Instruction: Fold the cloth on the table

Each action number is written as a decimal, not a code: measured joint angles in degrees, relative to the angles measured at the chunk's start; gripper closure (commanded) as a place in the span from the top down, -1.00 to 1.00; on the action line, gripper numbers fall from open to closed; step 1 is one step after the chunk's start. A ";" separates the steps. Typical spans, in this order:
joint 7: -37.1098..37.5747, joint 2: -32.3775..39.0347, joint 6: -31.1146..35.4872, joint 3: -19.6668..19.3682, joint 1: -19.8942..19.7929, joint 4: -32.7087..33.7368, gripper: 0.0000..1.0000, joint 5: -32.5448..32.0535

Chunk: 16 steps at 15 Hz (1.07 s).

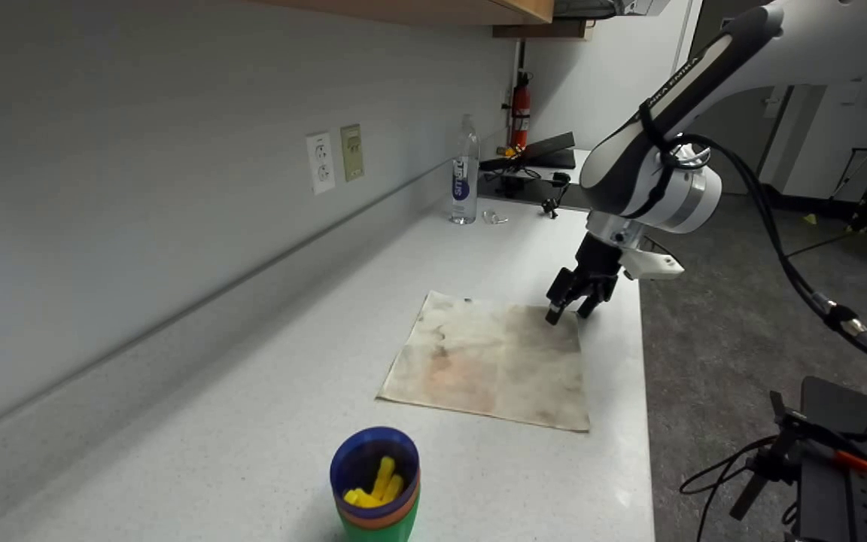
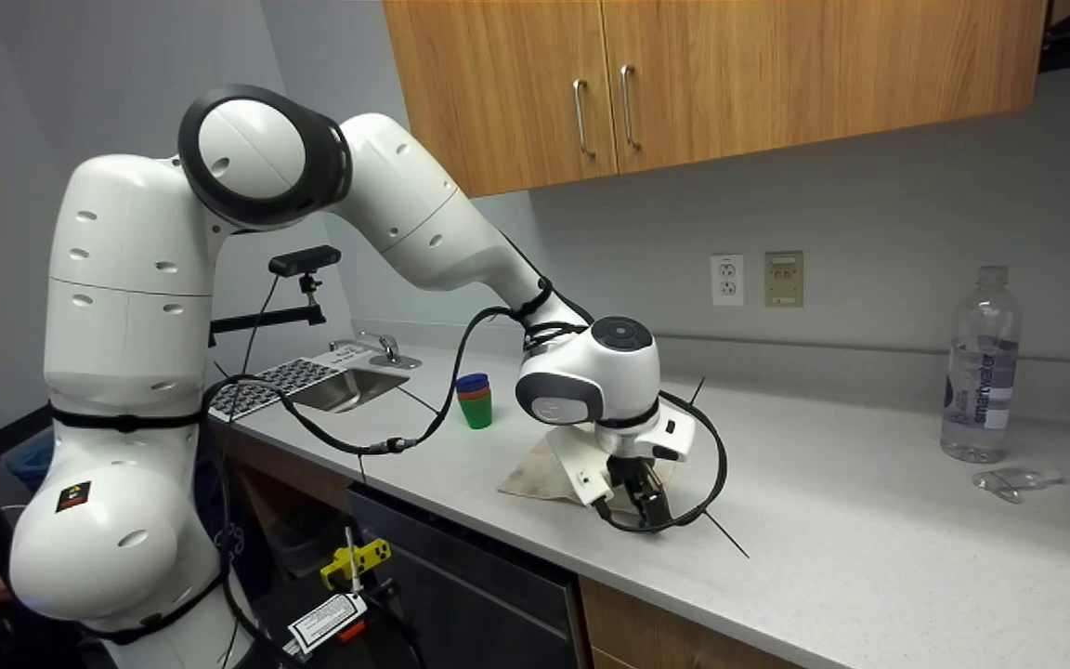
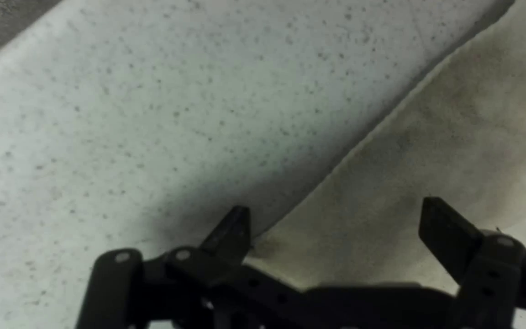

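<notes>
- The robot hand (image 3: 336,212) is low down over the table (image 1: 290,421), by its long edge. Its two fingers (image 3: 448,233) are spread wide, with a big gap between them.
- The tan cloth (image 1: 479,361) is right under the hand, and most of it spreads out to one side of the hand. It is flat, with brown stains. One fingertip is just beside a corner of it and one is over it. I cannot tell if they touch it.
- The table is white and smooth, with tiny grey specks. It goes a long way on both sides of the hand.
- Past the edge near the hand, and lower down, is the dark grey floor (image 1: 712,331).
- Across the table from the hand is a grey wall (image 1: 177,113). A white socket (image 2: 727,281) and a tan plate (image 2: 784,280) are on it, higher than the hand.
- Way up higher than the hand is a brown wood cupboard (image 2: 823,74) with shiny handles (image 2: 580,116).
- On the cloth's side of the hand, past the cloth, stands a stack of cups (image 2: 475,404): blue, orange and green. Yellow bits (image 1: 384,478) are in the top one.
- Farther from the hand on that side is a metal sink (image 2: 340,386) with a tap (image 2: 389,351).
- On the hand's other side, well apart, a clear water bottle (image 1: 463,173) stands upright near the wall. A small clear thing (image 2: 1009,483) lies just beside it.
- Past the bottle from the hand are black things (image 1: 550,146) with cords and a red fire extinguisher (image 1: 521,117).
</notes>
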 measured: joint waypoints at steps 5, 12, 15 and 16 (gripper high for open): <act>0.01 1.31 0.00 5.11 -3.81 2.29 0.38 -1.67; 1.94 2.68 0.00 8.33 -6.00 4.35 -0.68 -8.78; 5.45 2.35 0.20 8.51 -5.66 4.61 -1.00 -15.76; 7.21 2.19 0.23 8.42 -5.46 4.61 -1.00 -18.69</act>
